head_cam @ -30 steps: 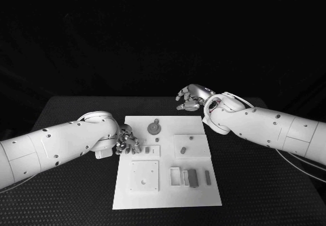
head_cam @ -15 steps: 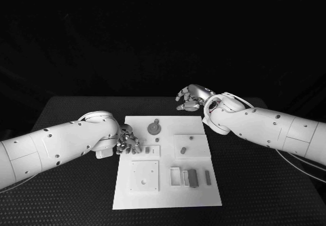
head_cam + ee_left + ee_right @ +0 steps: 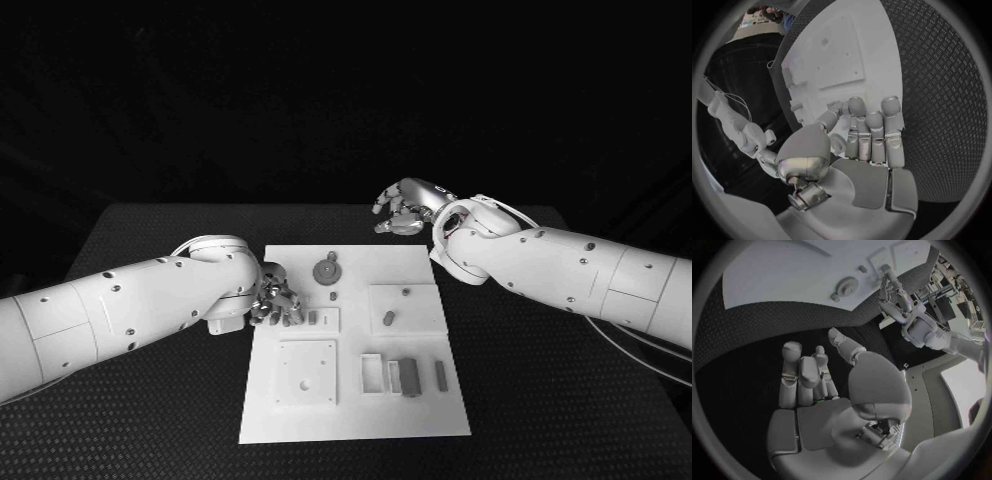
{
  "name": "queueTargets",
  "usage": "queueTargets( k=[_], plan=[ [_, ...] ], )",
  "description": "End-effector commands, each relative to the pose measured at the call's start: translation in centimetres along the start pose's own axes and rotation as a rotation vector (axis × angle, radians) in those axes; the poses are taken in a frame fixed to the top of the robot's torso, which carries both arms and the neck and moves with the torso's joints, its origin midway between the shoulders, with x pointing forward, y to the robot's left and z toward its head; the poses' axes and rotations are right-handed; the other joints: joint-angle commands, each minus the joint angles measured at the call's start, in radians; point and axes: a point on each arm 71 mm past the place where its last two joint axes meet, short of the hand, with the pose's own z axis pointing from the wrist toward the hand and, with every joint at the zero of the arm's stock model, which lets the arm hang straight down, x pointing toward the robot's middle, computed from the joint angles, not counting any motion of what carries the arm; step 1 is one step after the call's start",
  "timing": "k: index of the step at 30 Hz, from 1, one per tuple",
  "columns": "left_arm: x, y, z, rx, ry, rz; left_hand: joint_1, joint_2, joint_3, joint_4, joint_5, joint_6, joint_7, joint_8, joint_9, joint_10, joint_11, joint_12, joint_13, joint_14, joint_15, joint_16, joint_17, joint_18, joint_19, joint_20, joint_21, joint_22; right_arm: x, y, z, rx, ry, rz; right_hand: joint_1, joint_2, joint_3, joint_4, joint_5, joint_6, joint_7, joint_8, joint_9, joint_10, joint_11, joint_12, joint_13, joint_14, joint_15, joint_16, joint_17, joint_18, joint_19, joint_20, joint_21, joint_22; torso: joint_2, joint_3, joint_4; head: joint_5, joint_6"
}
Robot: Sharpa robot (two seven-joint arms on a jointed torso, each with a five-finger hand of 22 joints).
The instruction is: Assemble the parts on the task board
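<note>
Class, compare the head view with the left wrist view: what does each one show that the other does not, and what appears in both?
Head view alone: the round grey part on the board. Left wrist view alone: the inner side of the left hand, fingers side by side and a small part pinched between thumb and finger. Both: the white task board with the left hand at its edge, and the right hand, partly hidden behind the left thumb in the left wrist view.

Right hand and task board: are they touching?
Apart. In the head view the right hand hovers beyond the task board's far edge; the right wrist view shows dark table between its fingers and the board.
</note>
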Motion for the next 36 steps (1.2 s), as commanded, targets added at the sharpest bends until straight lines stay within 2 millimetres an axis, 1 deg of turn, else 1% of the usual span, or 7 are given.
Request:
queueTargets(
  k=[1, 10, 20, 26, 36],
  plan=[
    [0.9, 0.4, 0.5, -0.037, 0.024, 0.060, 0.051, 0.036, 0.006, 0.000, 0.004, 0.005, -0.003, -0.003, 0.001, 0.004, -0.004, 0.006, -0.001, 0.004, -0.006, 0.007, -0.001, 0.037, 0.001, -0.008, 0.006, 0.022, 0.1, 0.1, 0.0, -0.004, 0.011, -0.004, -0.009, 0.001, -0.002, -0.001, 0.004, -0.010, 0.015, -0.002, -0.001, -0.004, 0.001, 0.004, -0.001, -0.006, 0.000, -0.005, 0.000, 0.031, 0.000, -0.004, -0.005, 0.018, 0.000, 0.0000, -0.0008, 0.000, 0.000],
    [0.7, 0.9, 0.5, -0.053, 0.014, 0.063, 0.060, 0.036, 0.011, -0.001, 0.005, 0.008, -0.004, -0.003, 0.001, 0.007, -0.006, 0.007, -0.002, 0.007, -0.007, 0.008, -0.002, 0.038, 0.003, -0.009, 0.008, 0.022, 0.1, 0.0, 0.0, -0.004, 0.011, -0.003, -0.009, 0.001, -0.002, 0.000, 0.004, -0.010, 0.015, -0.002, -0.001, -0.004, 0.001, 0.004, -0.001, -0.006, 0.000, -0.005, 0.000, 0.031, 0.000, -0.004, -0.006, 0.018, 0.000, -0.0007, 0.0007, 0.000, -0.002],
    [0.6, 1.4, 0.6, -0.064, 0.014, 0.064, 0.064, 0.038, 0.012, 0.000, 0.005, 0.010, -0.005, -0.003, 0.001, 0.009, -0.006, 0.008, -0.002, 0.009, -0.008, 0.009, -0.002, 0.038, 0.004, -0.009, 0.010, 0.022, 0.2, 0.0, 0.0, -0.002, 0.013, -0.003, -0.009, 0.001, -0.002, -0.001, 0.004, -0.010, 0.015, -0.002, -0.001, -0.004, 0.001, 0.004, -0.001, -0.006, 0.000, -0.005, 0.000, 0.031, 0.000, -0.004, -0.006, 0.018, 0.000, -0.0009, 0.0005, -0.001, -0.003],
    [0.7, 1.6, 0.6, -0.069, 0.021, 0.066, 0.064, 0.040, 0.012, 0.001, 0.005, 0.010, -0.005, -0.003, 0.001, 0.010, -0.006, 0.008, -0.002, 0.009, -0.008, 0.010, -0.002, 0.038, 0.004, -0.009, 0.011, 0.022, 0.2, 0.0, -0.1, -0.002, 0.013, -0.003, -0.009, 0.002, -0.001, -0.001, 0.004, -0.010, 0.015, -0.002, -0.001, -0.004, 0.001, 0.004, -0.001, -0.006, 0.000, -0.005, 0.000, 0.031, 0.000, -0.004, -0.006, 0.018, -0.001, -0.0013, 0.0013, -0.001, -0.005],
    [0.8, 1.5, 0.6, -0.066, 0.026, 0.068, 0.063, 0.040, 0.011, 0.002, 0.004, 0.010, -0.005, -0.003, 0.001, 0.010, -0.006, 0.008, -0.003, 0.010, -0.008, 0.010, -0.002, 0.037, 0.004, -0.009, 0.012, 0.022, 0.2, 0.0, -0.1, -0.002, 0.013, -0.003, -0.009, 0.002, -0.001, -0.001, 0.004, -0.010, 0.015, -0.002, -0.001, -0.004, 0.001, 0.004, -0.002, -0.005, 0.000, -0.006, 0.000, 0.031, 0.000, -0.004, -0.006, 0.018, 0.000, -0.0004, 0.0000, 0.001, -0.005]
  ],
)
